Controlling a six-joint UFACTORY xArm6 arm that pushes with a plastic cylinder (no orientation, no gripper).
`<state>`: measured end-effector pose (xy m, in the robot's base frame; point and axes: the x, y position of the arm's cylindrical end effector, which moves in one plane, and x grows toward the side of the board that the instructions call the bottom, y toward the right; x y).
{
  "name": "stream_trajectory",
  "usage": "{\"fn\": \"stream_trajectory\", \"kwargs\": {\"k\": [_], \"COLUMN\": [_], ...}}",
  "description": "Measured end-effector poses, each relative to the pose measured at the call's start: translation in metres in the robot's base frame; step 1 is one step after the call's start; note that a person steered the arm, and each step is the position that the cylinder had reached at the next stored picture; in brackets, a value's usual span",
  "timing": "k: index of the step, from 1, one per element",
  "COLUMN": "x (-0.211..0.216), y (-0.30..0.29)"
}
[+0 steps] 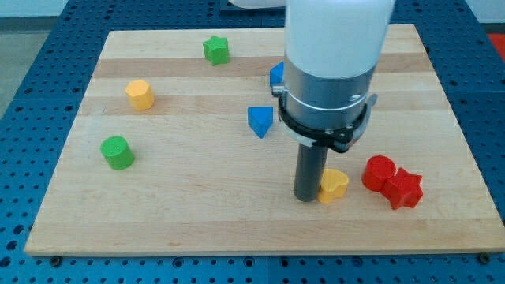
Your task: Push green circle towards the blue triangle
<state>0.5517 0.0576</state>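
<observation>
The green circle sits at the view's left on the wooden board. The blue triangle lies near the board's middle, well to the right of the green circle. My tip rests on the board at the view's lower right, touching the left side of a yellow heart-shaped block. The tip is below and right of the blue triangle and far from the green circle.
A green star lies at the top. A yellow hexagon sits at the upper left. A blue block is partly hidden behind the arm. A red cylinder and a red star touch at the right.
</observation>
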Motion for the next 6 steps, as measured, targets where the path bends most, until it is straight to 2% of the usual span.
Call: {"fn": "stream_trajectory", "kwargs": {"k": [3, 4, 6], "x": [0.0, -0.014, -0.012], "y": [0.039, 0.002, -0.114]}}
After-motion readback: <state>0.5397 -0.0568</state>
